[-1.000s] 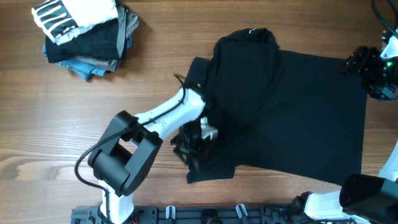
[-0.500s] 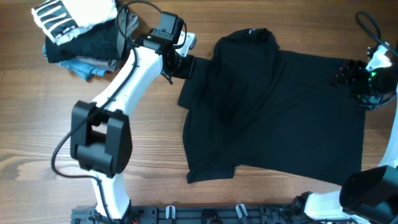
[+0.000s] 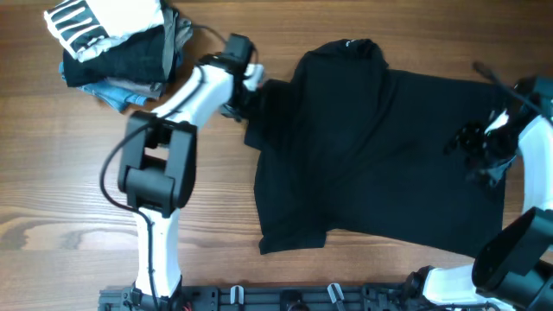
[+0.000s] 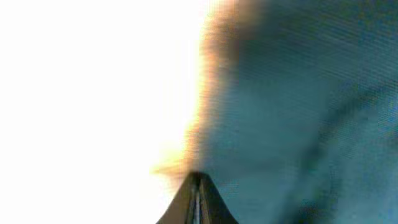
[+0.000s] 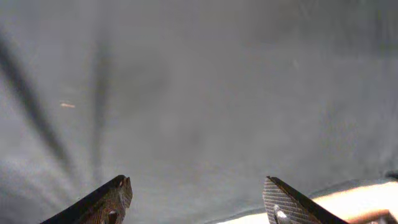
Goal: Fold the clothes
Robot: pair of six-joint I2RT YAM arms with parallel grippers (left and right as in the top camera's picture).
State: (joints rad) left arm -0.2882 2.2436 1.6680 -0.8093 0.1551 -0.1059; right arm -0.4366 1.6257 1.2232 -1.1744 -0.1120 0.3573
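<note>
Well, the left gripper [image 4: 196, 185] was shut at the ten-o'clock edge of the black T-shirt [image 3: 371, 147]; the right gripper [image 5: 198, 186] hung wide open over it at three o'clock.

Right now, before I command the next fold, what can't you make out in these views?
Left wrist view: half is washed out white and the rest is blurred. The left claw looks shut, but whether it pinches the T-shirt is unclear.
Overhead: that claw merges with the black cloth.
Overhead: the right arm covers the shirt's right hem.
Right wrist view: mostly plain fabric beyond the open right claw; which part is unclear.
</note>
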